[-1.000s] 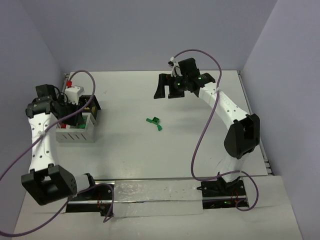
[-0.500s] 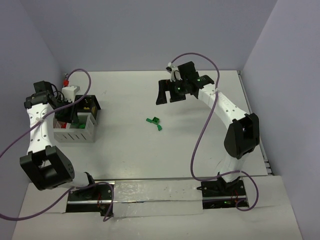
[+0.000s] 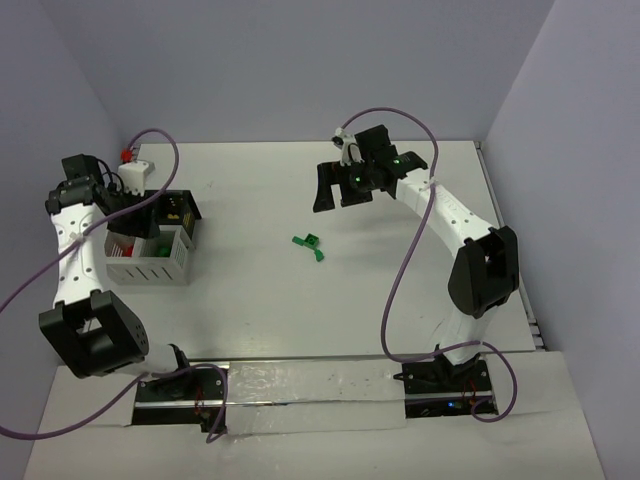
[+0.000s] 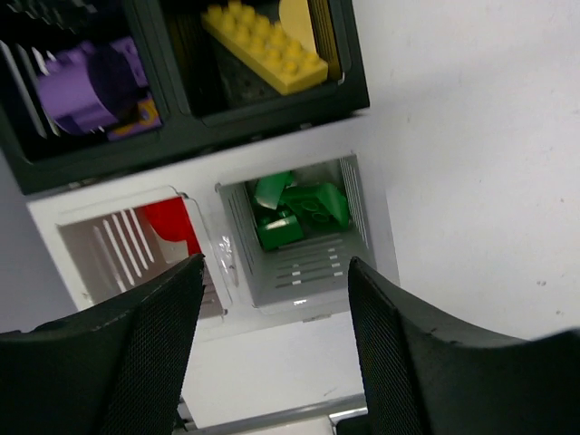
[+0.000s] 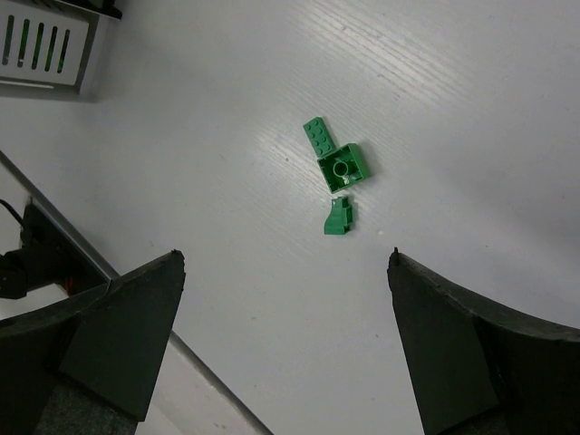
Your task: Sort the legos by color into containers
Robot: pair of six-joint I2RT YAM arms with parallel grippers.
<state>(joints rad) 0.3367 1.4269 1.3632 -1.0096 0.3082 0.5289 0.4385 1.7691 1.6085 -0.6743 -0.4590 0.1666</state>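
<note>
Green legos (image 5: 343, 169) on white table (image 5: 453, 109); white slatted box (image 4: 304, 272); black tray (image 4: 181, 136): yellow brick (image 4: 263, 45), purple brick (image 4: 86, 86).

Three loose green legos (image 3: 310, 243) lie mid-tabletop (image 5: 471, 109): a flat studded plate (image 5: 318, 138) touching an upturned square brick (image 5: 343, 168), with a small sloped piece (image 5: 339, 217) just beside.

White slatted box (image 4: 281, 317): green bricks (image 4: 294, 213) jumbled in one compartment, a red piece (image 4: 172, 227) in the next.

Adjoining black tray (image 4: 272, 122): a yellow brick (image 4: 263, 45), tilted, in one compartment; purple pieces (image 4: 91, 86) in the other.
</note>
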